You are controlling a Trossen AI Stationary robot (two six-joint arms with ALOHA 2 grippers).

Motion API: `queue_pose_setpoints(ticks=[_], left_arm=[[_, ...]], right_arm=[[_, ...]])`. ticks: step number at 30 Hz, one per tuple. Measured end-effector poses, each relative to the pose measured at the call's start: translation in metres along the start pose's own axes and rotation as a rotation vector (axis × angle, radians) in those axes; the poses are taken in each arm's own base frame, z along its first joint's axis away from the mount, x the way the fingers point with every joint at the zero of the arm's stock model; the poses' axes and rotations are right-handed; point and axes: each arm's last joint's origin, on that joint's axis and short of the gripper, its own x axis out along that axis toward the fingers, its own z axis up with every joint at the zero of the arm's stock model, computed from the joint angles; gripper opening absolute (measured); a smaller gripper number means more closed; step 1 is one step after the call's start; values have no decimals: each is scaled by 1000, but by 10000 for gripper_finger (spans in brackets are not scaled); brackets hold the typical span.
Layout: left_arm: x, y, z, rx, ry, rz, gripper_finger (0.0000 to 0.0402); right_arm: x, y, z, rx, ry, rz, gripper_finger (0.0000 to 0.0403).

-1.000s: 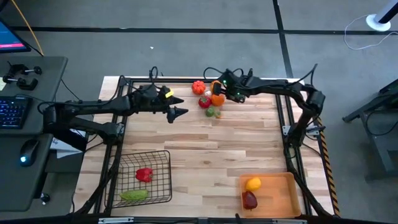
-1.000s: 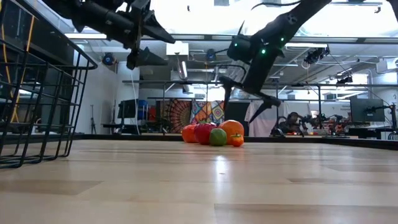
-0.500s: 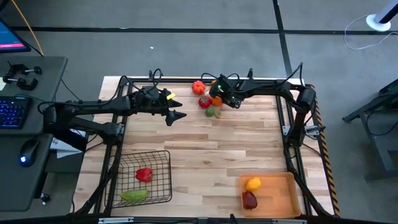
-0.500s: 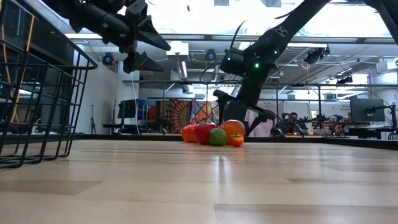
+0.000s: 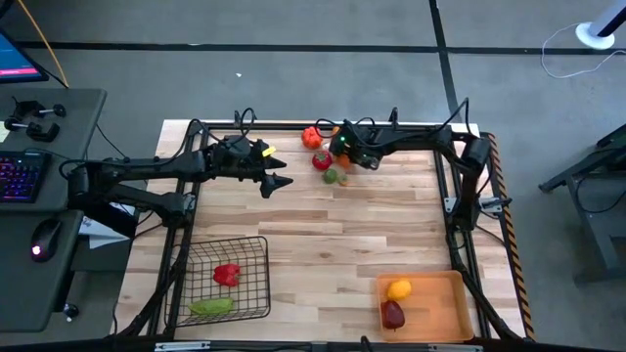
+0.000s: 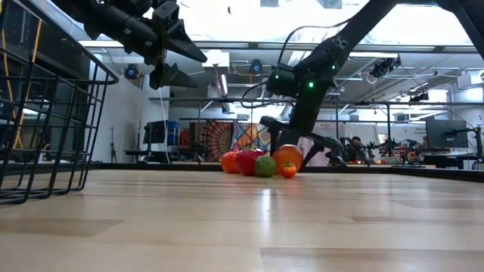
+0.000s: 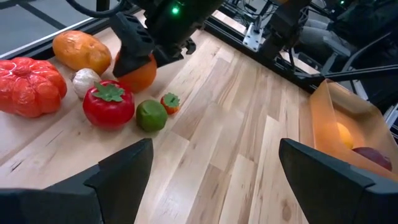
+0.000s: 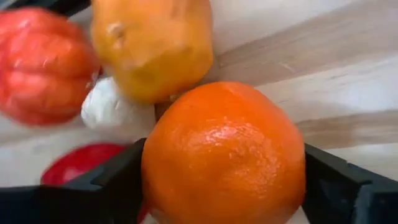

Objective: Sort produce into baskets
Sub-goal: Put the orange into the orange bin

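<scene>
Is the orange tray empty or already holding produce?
Holding produce: the orange tray contains a yellow piece and a dark red piece.

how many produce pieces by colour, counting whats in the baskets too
red: 4, pumpkin, tomato, one in wire basket, one in tray
orange: 3, incl. orange
green: 2
yellow: 1
white: 1
total: 11
</scene>
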Motion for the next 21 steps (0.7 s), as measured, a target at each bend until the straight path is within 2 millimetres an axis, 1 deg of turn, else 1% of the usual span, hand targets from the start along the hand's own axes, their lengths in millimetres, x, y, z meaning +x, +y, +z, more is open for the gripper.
queue_pose_setpoints(ticks=[1, 3, 5, 7, 9, 12, 14, 16, 18, 21], left_arm=[[0, 0, 0, 0, 0, 0, 337], [0, 0, 0, 0, 0, 0, 337], [0, 0, -1, -1, 4, 9, 337], [0, 2, -2, -3, 14, 32, 337], [0, 3, -4, -17, 28, 64, 337], [0, 4, -6, -34, 46, 83, 337], [0, 4, -6, -35, 45, 83, 337], [0, 4, -6, -44, 42, 82, 337], [0, 4, -5, -52, 39, 82, 337], [0, 4, -5, -52, 34, 94, 337]], right_arm=[[-3, 0, 0, -39, -2, 1, 306], [-15, 1, -1, -130, -2, 7, 305], [-32, 1, -4, -244, 3, 5, 305], [-56, -1, -10, -376, 12, -1, 305], [-87, -4, -22, -521, 29, 7, 305], [-137, -16, -49, -705, 80, 20, 305], [-170, -29, -71, -786, 138, 41, 305], [-201, -45, -93, -831, 227, 73, 305], [-227, -62, -117, -851, 319, 98, 305], [-257, -89, -153, -854, 432, 101, 305]])
